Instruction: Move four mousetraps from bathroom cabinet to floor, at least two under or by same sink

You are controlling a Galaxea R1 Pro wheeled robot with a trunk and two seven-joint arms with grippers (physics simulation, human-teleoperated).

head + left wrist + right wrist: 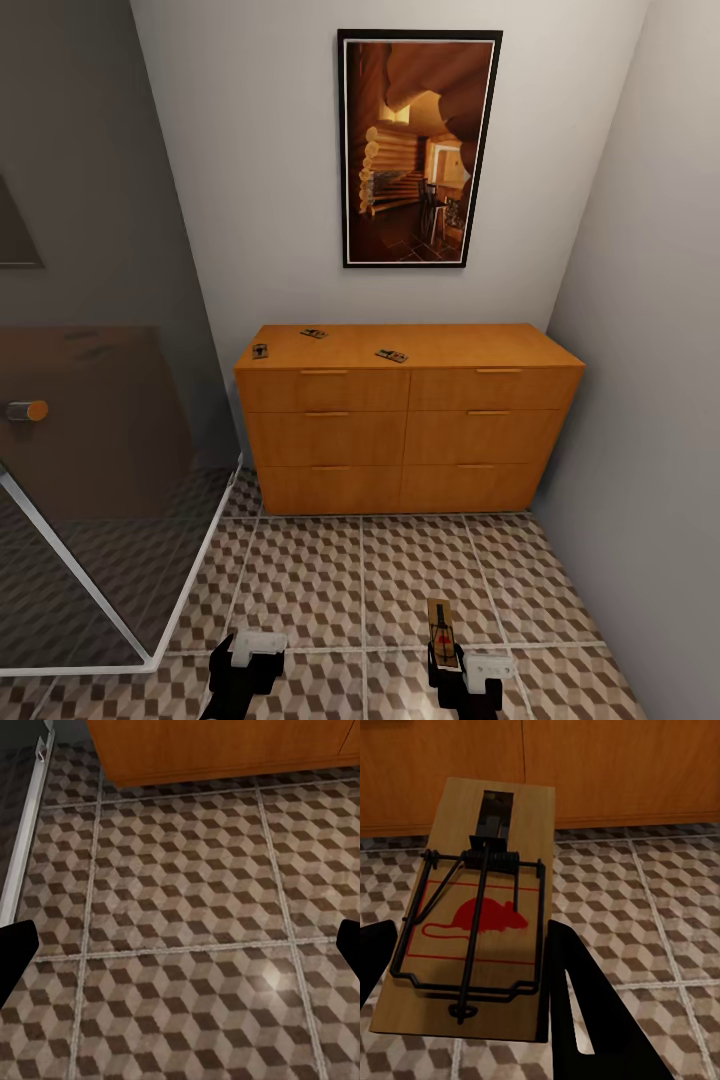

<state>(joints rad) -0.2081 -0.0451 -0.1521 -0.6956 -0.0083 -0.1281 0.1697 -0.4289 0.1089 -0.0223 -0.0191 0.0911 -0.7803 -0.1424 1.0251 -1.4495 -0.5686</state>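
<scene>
Patterned bathroom floor (330, 580) of cube-print tiles, stretching from the low edge of the head view to the foot of the cabinet. Against the back wall, a wide orange-brown cabinet (410, 430) with six shut drawers in two columns. Above it, a dark-framed picture (418, 148) of a log interior. At left, a glass shower screen (100, 420) with a round knob (27, 410), set in a pale frame.

On the cabinet's flat top, three mousetraps, apart from one another — one at the left edge (260, 351), one near the back (314, 333), one toward the middle (391, 355).

Low in the head view, both arms over the tiles. Right gripper (472, 967) clamped on a fourth mousetrap (484, 907) — dark fingers (585, 1005) pressed against the board's long sides, the board pointing toward the cabinet, held above the floor. Red mouse mark and black wire spring facing up in the right wrist view; same trap seen as a slim tan strip (441, 632) from the head.

Left gripper (245, 655) empty, fingers (15, 952) spread wide at either edge of the left wrist view, bare tiles (187, 922) between them, cabinet base (225, 750) and shower frame (26, 832) beyond.
</scene>
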